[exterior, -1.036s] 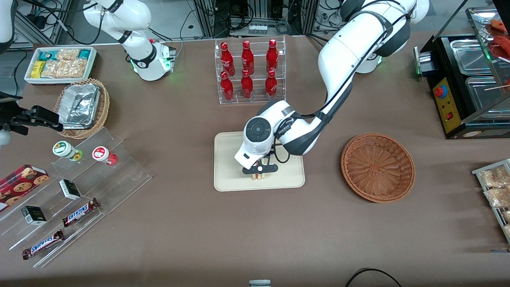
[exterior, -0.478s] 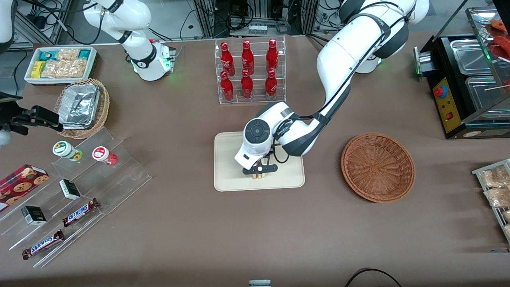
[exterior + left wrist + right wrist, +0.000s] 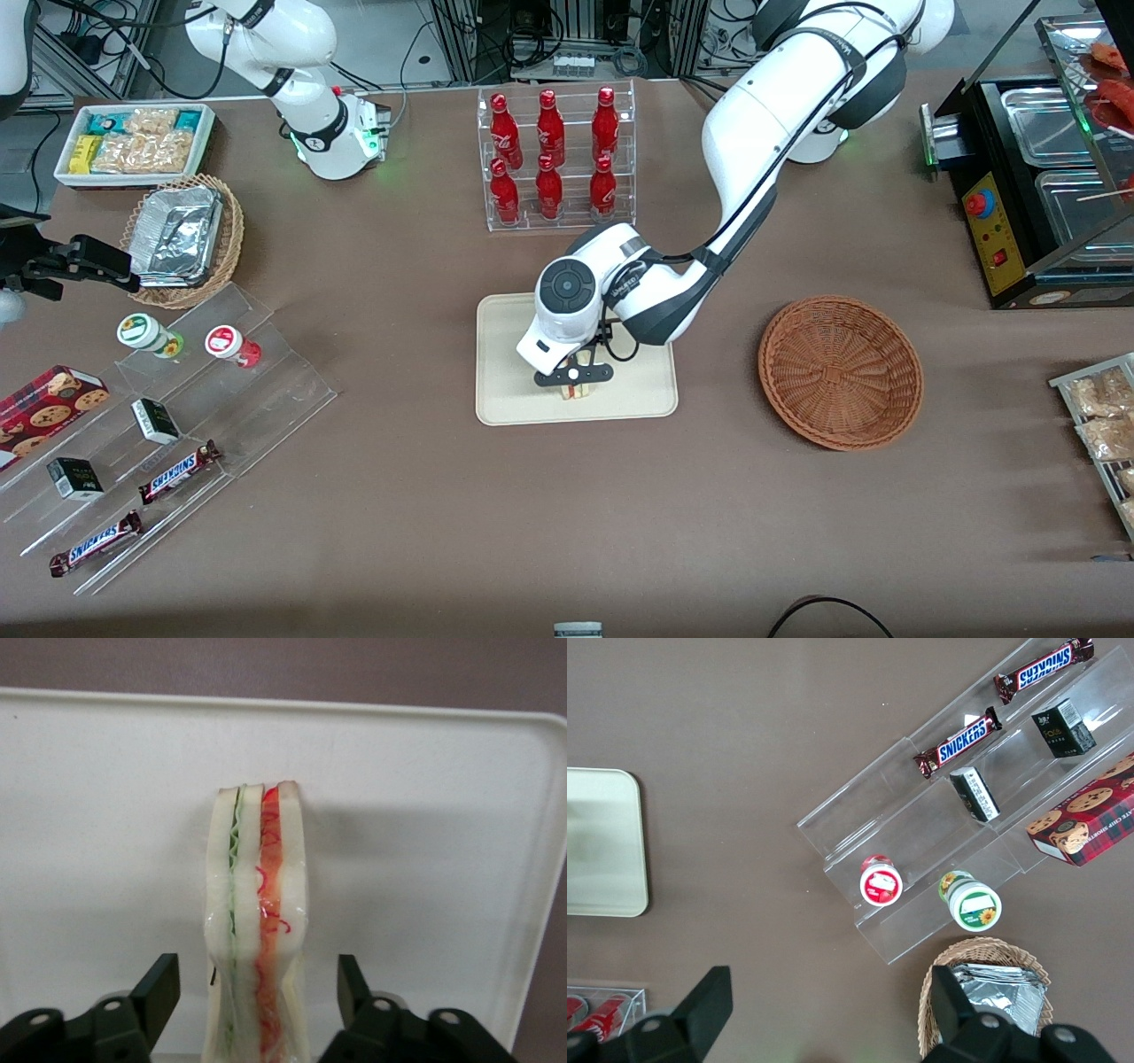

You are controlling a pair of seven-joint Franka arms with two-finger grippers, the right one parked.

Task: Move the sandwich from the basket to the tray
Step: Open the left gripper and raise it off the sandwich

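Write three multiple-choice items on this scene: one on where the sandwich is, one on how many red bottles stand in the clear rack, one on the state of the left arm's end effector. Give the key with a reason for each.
1. Where is the sandwich?
A. in the basket
B. on the tray
C. on the bare table

2. How many red bottles stand in the clear rack?
A. four
B. six
C. eight

3. What is the state of the end effector?
A. open, a finger on each side of the sandwich with gaps showing
C. shut on a bottle
B. shut with nothing between the fingers

Key: 1 B, the wedge stands on the tray, while the basket holds nothing. 2 B, two rows of three show in the front view. 3 A, the left wrist view shows both fingers apart from the bread.
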